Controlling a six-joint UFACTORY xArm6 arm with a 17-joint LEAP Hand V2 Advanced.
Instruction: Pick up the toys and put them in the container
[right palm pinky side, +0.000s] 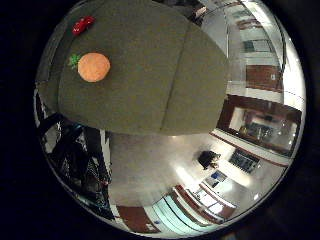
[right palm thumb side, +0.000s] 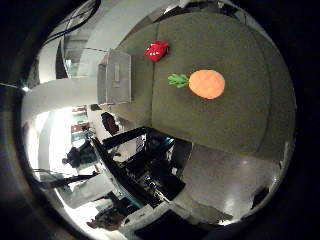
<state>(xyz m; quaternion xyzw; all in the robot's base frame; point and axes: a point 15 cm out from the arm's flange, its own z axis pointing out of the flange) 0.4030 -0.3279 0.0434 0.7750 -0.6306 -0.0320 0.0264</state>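
An orange plush pineapple (right palm thumb side: 206, 83) with a green leafy top lies on the olive-green table (right palm thumb side: 225, 120). A small red plush toy (right palm thumb side: 157, 50) lies farther along the same table, between the pineapple and a grey container (right palm thumb side: 114, 76) that stands at the table's end. Both toys are small in the views, so the palm is well above the table. In the little finger side view the pineapple (right palm pinky side: 93, 66) and the red toy (right palm pinky side: 83, 25) show too. No part of the hand shows.
The table's edge (right palm pinky side: 150, 131) drops to a shiny pale floor (right palm pinky side: 160, 165). Dark frame legs and equipment (right palm thumb side: 145, 170) stand beside the table. A seam (right palm pinky side: 175, 75) runs across the table cover. A small dark object (right palm pinky side: 209, 159) sits on the floor.
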